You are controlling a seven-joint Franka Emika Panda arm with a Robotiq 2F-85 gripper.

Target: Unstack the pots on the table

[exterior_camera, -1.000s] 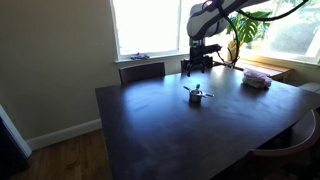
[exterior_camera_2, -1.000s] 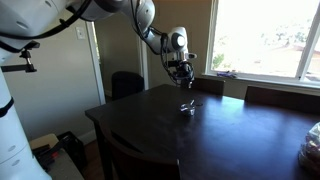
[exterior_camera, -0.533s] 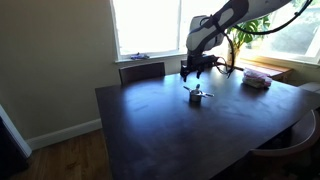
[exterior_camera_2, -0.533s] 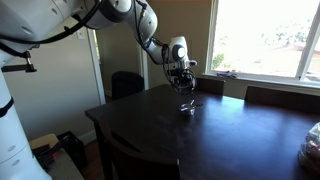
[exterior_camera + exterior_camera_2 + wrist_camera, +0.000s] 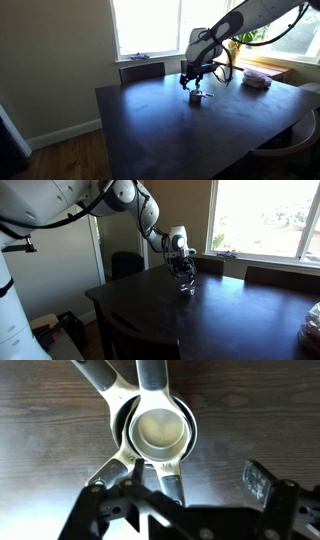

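Observation:
The pots (image 5: 155, 432) are small grey metal cups nested in one stack, with thin flat handles fanning out in several directions. The stack stands on the dark brown table (image 5: 200, 135), near its middle in both exterior views (image 5: 197, 96) (image 5: 186, 286). My gripper (image 5: 180, 490) hangs open just above the stack, pointing down. In the wrist view one fingertip (image 5: 262, 482) stands to the right of the pots and the other comes in from the lower left. Nothing is between the fingers. In the exterior views the gripper (image 5: 192, 80) (image 5: 183, 272) sits close over the stack.
A pinkish folded item (image 5: 257, 79) lies at the far side of the table (image 5: 230, 320) by the window. Chair backs (image 5: 142, 70) (image 5: 127, 263) stand along the table's edges. A potted plant (image 5: 243, 30) is behind the arm.
The arm has come down from well above the table to just over the stacked pots. The gripper has stayed open and the pots have not moved.

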